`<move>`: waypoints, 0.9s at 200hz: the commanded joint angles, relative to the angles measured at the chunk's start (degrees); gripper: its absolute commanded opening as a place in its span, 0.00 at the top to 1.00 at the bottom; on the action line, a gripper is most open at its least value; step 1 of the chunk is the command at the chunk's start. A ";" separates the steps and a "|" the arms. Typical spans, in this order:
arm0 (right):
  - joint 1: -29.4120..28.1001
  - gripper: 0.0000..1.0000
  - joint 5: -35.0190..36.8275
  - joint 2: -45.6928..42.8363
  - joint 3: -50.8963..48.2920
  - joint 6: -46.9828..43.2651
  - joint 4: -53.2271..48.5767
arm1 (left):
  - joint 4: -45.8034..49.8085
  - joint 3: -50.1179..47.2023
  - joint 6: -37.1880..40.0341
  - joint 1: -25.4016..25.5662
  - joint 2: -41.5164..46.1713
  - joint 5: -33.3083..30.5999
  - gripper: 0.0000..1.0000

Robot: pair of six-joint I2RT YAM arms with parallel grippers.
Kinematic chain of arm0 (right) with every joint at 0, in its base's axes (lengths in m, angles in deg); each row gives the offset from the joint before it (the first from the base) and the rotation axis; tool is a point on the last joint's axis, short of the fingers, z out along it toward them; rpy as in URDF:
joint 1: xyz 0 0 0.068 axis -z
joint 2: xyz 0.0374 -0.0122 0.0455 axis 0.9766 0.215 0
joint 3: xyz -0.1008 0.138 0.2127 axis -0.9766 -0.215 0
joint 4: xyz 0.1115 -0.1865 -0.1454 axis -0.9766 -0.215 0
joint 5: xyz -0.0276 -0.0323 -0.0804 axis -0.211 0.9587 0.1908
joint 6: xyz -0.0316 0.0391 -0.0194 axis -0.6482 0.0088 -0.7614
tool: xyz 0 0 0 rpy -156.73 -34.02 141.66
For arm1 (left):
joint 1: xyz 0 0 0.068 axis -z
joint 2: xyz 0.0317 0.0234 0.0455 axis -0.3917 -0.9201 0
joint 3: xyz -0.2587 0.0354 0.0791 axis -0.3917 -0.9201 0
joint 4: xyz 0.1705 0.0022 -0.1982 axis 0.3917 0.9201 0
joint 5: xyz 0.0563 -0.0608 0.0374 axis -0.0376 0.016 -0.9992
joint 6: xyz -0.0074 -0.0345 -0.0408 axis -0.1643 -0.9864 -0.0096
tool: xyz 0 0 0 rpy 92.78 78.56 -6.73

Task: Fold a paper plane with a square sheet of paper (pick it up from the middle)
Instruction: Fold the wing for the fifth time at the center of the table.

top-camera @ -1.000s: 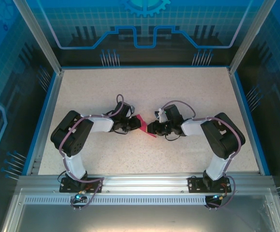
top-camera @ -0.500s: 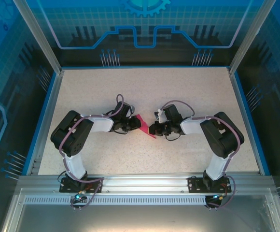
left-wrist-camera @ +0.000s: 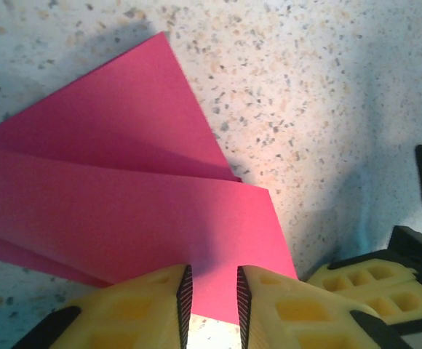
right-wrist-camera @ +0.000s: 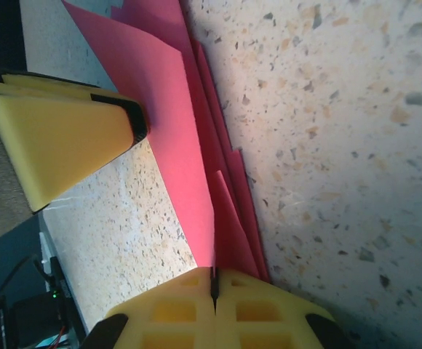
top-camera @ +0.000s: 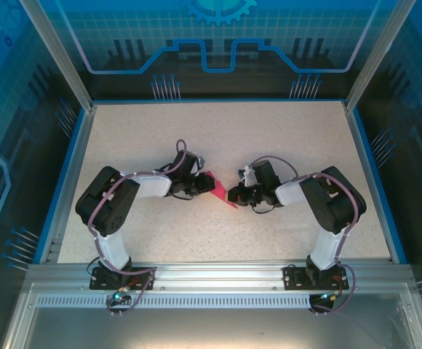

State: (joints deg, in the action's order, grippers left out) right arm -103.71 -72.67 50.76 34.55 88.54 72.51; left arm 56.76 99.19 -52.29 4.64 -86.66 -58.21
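Note:
The magenta-pink paper (top-camera: 218, 187) lies mid-table, folded into layered pointed flaps, between both grippers. In the left wrist view the folded paper (left-wrist-camera: 124, 196) lies flat on the speckled top, and my left gripper (left-wrist-camera: 211, 302) stands over its near edge, open by a narrow gap with paper and table showing between the pads. My left gripper (top-camera: 205, 186) sits at the paper's left side. My right gripper (top-camera: 233, 196) is at the lower right corner. Its jaws (right-wrist-camera: 213, 280) are shut on an upright layer of the paper (right-wrist-camera: 174, 116).
The speckled table (top-camera: 218, 138) has open room all around the paper, bounded by a blue rim (top-camera: 65, 182) and glass walls. A yellow finger of the left gripper (right-wrist-camera: 65, 138) stands close beside the paper. The right gripper's yellow fingers (left-wrist-camera: 364, 291) show low right.
The right gripper has shifted slightly right and toward the near edge, its arm settling lower. More of the pink paper shows between the grippers. The left arm has barely moved.

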 commanded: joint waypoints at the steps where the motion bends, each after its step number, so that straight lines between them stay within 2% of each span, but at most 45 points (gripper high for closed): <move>1: 1.65 1.00 0.08 2.52 -1.82 3.14 1.59 | -2.65 0.65 0.34 -0.08 2.39 3.68 0.72; 56: 2.27 1.00 0.22 3.86 -2.07 5.33 0.72 | -11.39 -3.24 -2.36 0.54 1.81 7.48 0.70; 180: 2.80 1.00 0.69 6.92 -0.40 7.21 -3.24 | -11.66 -4.60 -1.23 2.35 -1.85 6.82 0.83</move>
State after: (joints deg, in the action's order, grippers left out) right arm -101.64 -77.53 53.38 34.60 95.53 75.49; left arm 46.12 95.54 -54.19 6.44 -87.11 -51.87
